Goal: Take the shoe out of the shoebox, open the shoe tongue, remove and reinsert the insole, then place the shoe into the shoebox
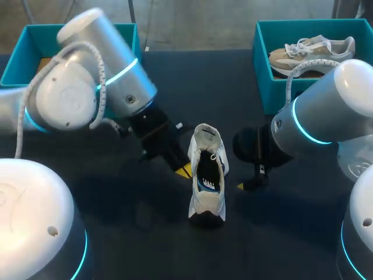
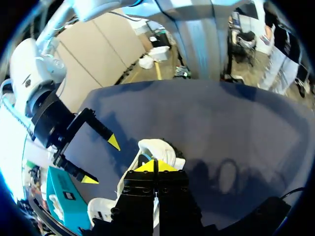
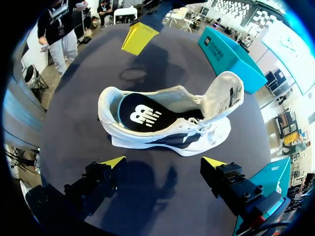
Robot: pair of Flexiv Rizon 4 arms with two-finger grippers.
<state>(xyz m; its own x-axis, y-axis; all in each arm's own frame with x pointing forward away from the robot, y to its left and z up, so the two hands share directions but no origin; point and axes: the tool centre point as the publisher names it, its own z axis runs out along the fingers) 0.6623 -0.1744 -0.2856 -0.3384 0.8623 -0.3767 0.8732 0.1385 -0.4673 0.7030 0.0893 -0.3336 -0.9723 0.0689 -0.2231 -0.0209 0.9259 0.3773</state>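
We see the white shoe (image 1: 207,175) standing on its sole at the middle of the dark table (image 1: 145,233), outside both boxes. Its toe points to the upper edge of the head view. Its tongue (image 1: 205,135) is folded back and stands up, and the dark insole (image 1: 207,172) lies inside.

Our left gripper (image 1: 183,170) sits just left of the shoe, and from its own wrist its two yellow tips are pressed together with nothing between them. Our right gripper (image 1: 247,184) is near the shoe's right side. Its fingers are spread wide, with the shoe ahead of them and untouched.

A teal box (image 1: 23,46) sits in the upper left of the head view. Another teal box (image 1: 262,64) in the upper right holds a second shoe (image 1: 309,52).
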